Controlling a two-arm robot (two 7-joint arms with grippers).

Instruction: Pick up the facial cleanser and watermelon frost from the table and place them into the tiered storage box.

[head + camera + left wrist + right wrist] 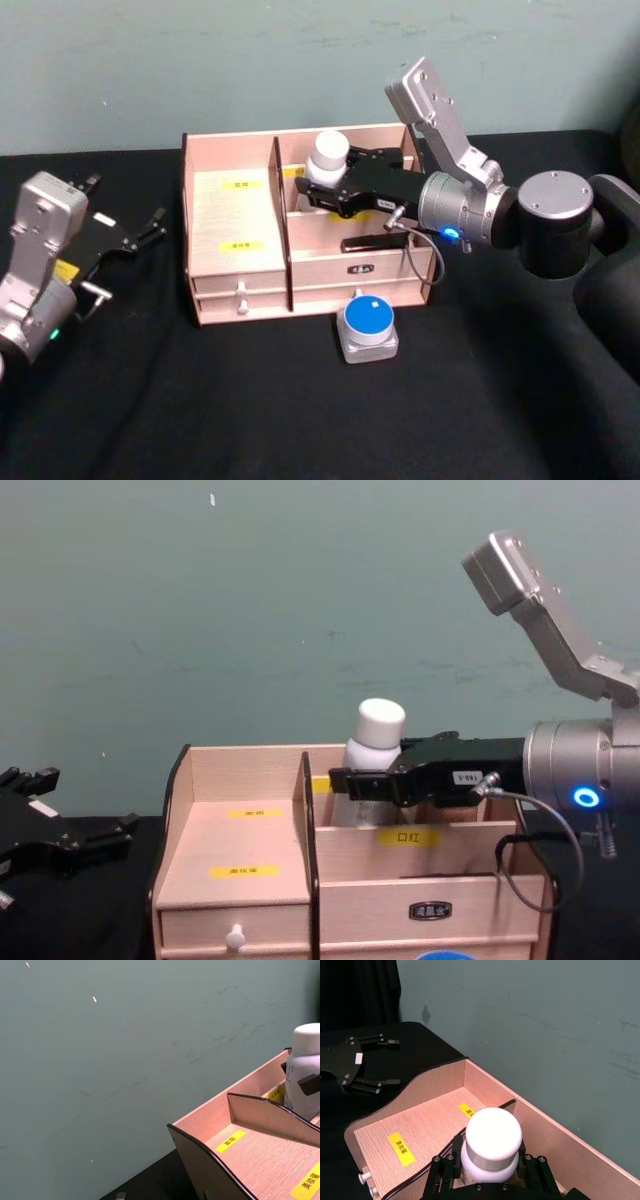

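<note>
Frame centre: right end effector (318,186) is gripping the facial cleanser (328,152) inside the tiered storage box (235,290) — watermelon frost (367,320) is waiting on the desk (200,400) below; left end effector (128,205), open, is idling far left.

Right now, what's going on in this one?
The right gripper has its fingers shut on a white-capped bottle, upright in the rear right compartment of the tiered storage box. A small blue-lidded container sits on the table just in front of the box. The left gripper is open, idle left of the box.
</note>
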